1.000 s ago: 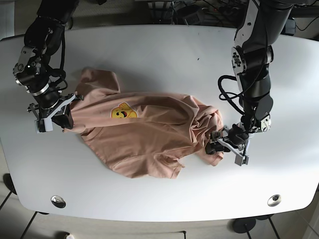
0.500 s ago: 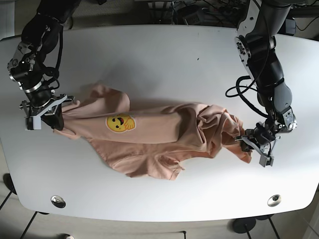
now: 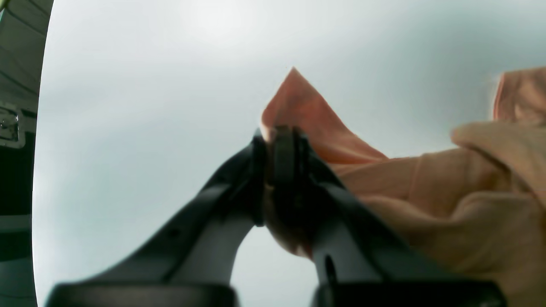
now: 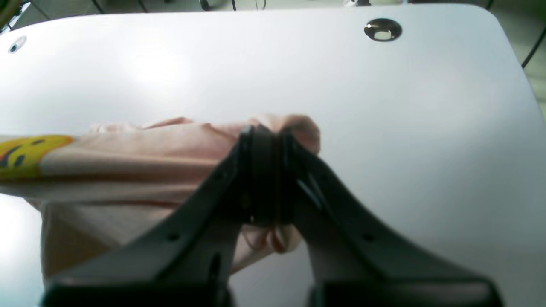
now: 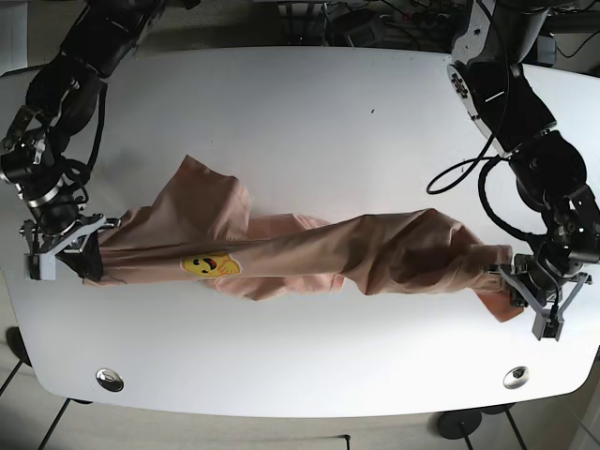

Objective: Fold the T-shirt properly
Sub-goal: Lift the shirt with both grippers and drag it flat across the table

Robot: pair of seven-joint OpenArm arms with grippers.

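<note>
You have both arms spread wide across the white table [image 5: 309, 103], with the peach T-shirt [image 5: 309, 248] pulled into a long rope between them. Your right gripper [image 5: 66, 255] reaches low near the table's left edge, jaws clamped on one end of the shirt. Your left gripper [image 5: 521, 286] bends down near the right edge, jaws pinching the other end, cloth bunched beside its fingers [image 3: 294, 145]
</note>
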